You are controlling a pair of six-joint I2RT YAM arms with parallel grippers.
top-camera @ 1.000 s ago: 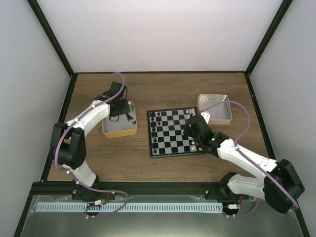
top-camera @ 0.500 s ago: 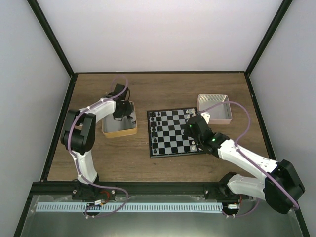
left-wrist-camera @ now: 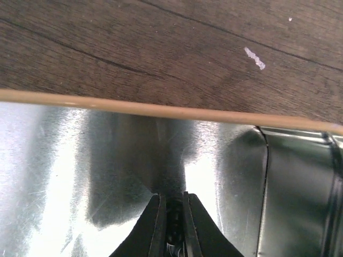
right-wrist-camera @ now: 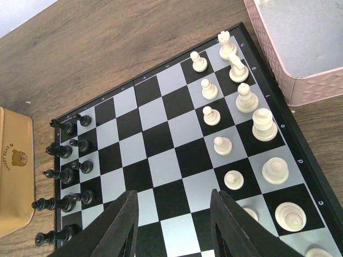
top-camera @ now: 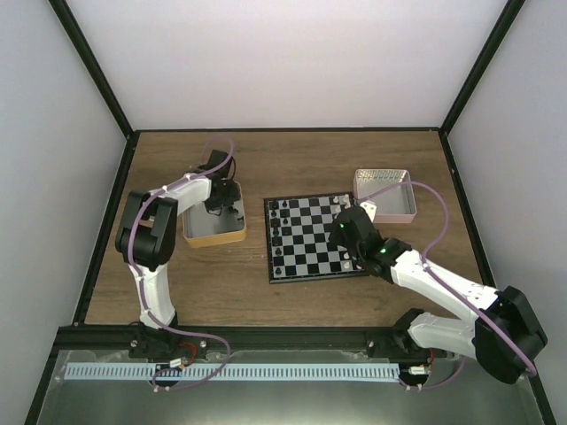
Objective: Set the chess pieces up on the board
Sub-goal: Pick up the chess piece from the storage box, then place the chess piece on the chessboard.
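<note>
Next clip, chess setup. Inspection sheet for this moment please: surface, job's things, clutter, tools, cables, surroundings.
Surface: wooden table; one small white fleck on the wood beyond the tan tin's rim.
Job's things: board flat mid-table; black pieces along its left edge, white pieces along its right.
Clutter: tan tin left of the board, pink tin at its far right; nothing else seen.
Tools: left tool shut inside the tan tin, unclear whether on a piece; right tool open above the board, empty.
Cables: purple cables along both arms; none on the board.
Surroundings: white walls, black frame; long white slotted strip beyond the table's front edge.
</note>
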